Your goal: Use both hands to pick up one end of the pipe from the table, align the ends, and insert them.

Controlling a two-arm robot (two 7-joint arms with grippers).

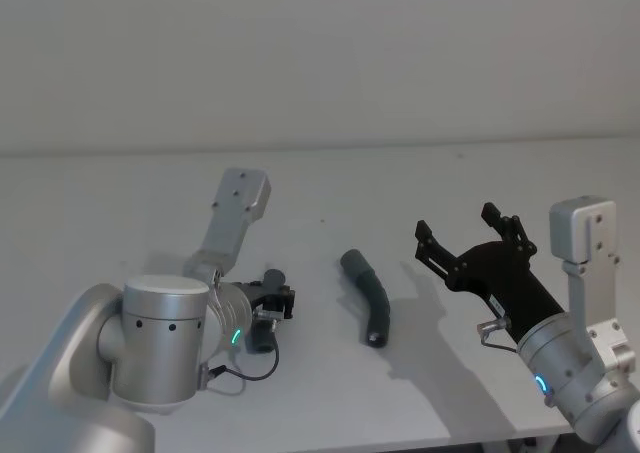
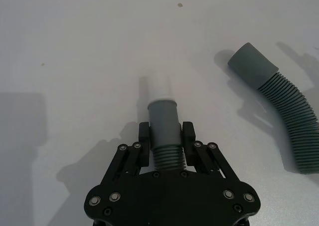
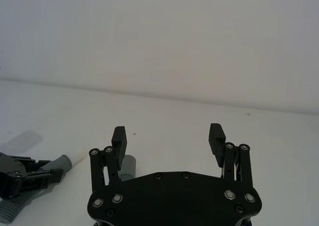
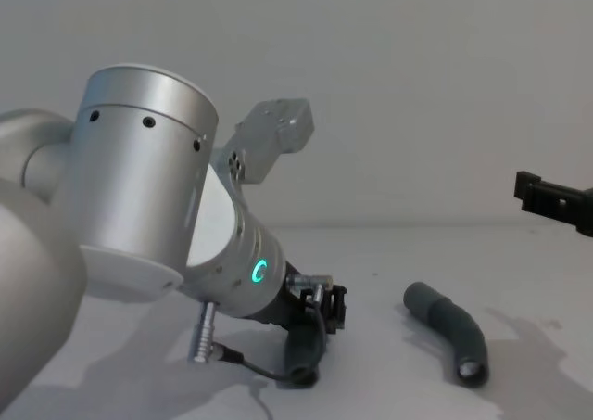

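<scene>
Table (image 1: pixel 120 203) — left gripper (image 2: pixel 166 136) holds plug pipe (image 2: pixel 163 113); another (image 1: pixel 366 291) beside.

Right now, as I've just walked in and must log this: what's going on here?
The left hand is shut on the white-tipped pipe piece, low at the table. The socket piece lies free on the table. The right hand hangs open beside it, holding nothing. The two pieces are not yet joined.
</scene>
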